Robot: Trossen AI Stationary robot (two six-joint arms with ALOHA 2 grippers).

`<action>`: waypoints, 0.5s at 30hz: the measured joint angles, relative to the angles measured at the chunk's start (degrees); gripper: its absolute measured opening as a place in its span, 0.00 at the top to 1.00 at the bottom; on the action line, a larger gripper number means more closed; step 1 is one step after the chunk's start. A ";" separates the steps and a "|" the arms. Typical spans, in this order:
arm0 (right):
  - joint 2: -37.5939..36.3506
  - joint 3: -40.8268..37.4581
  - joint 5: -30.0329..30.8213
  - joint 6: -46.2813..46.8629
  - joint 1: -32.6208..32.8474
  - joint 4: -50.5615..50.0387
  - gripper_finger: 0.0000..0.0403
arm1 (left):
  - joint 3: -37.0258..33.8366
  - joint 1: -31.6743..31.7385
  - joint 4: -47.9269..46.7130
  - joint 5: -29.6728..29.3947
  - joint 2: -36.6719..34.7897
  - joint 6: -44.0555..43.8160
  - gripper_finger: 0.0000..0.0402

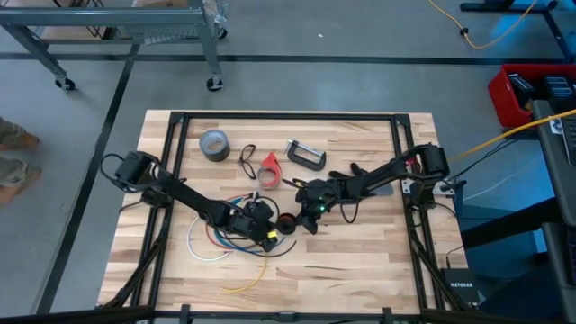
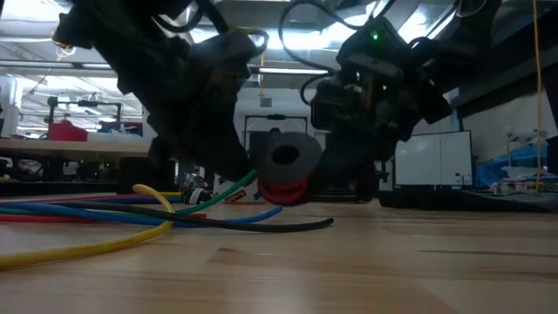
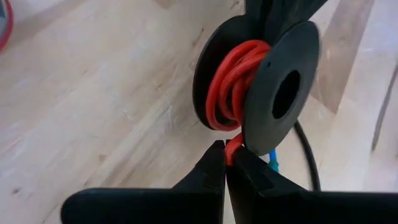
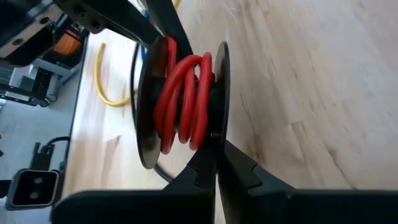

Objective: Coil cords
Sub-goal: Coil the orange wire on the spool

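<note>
From above, the two arms meet near the middle of the wooden table (image 1: 360,261): the left gripper (image 1: 268,229) reaches in from nine o'clock and the right gripper (image 1: 301,219) from three o'clock, with the small black spool (image 1: 286,224) held between them, just off the table's centre toward six o'clock. Behind them, toward twelve o'clock, sit a grey tape roll (image 1: 214,144), a red cone-shaped piece (image 1: 270,168) and a metal C-clamp (image 1: 307,155); the fanned bundle of coloured wires (image 1: 225,241) lies under the left arm, toward seven o'clock. From table height, the spool (image 2: 287,161) hangs just clear of the wood with red wire (image 2: 292,188) showing at its lower edge, dark arm bodies crowding it at nine and three o'clock, and yellow, blue and green wires (image 2: 105,222) trailing over the boards at eight o'clock. In the left wrist view, the left gripper (image 3: 227,163) is clenched on the loose end of the red wire (image 3: 231,84), which is wound round the core of the spool (image 3: 283,93) directly beyond the fingertips. In the right wrist view, the right gripper (image 4: 216,163) is pinched tight on the rim of one flange of the spool (image 4: 149,112), the red coils (image 4: 183,99) sitting just past its tips, and a loop of yellow wire (image 4: 102,81) lies on the table beyond.
</note>
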 joint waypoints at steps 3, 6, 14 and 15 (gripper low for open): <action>1.36 -0.02 -0.12 -0.11 -0.01 1.07 0.99 | 0.00 0.22 0.86 0.04 1.17 0.34 1.00; 2.25 0.00 -0.41 -0.33 -0.07 1.66 0.99 | 0.00 0.47 1.59 0.49 2.37 -0.04 1.00; 2.49 0.04 1.55 -0.61 -0.04 1.71 0.99 | 0.00 0.66 1.76 1.01 2.71 -1.22 1.00; 2.49 0.04 1.98 -0.60 -0.04 1.56 0.98 | 0.00 0.68 1.79 1.03 2.71 -1.48 1.00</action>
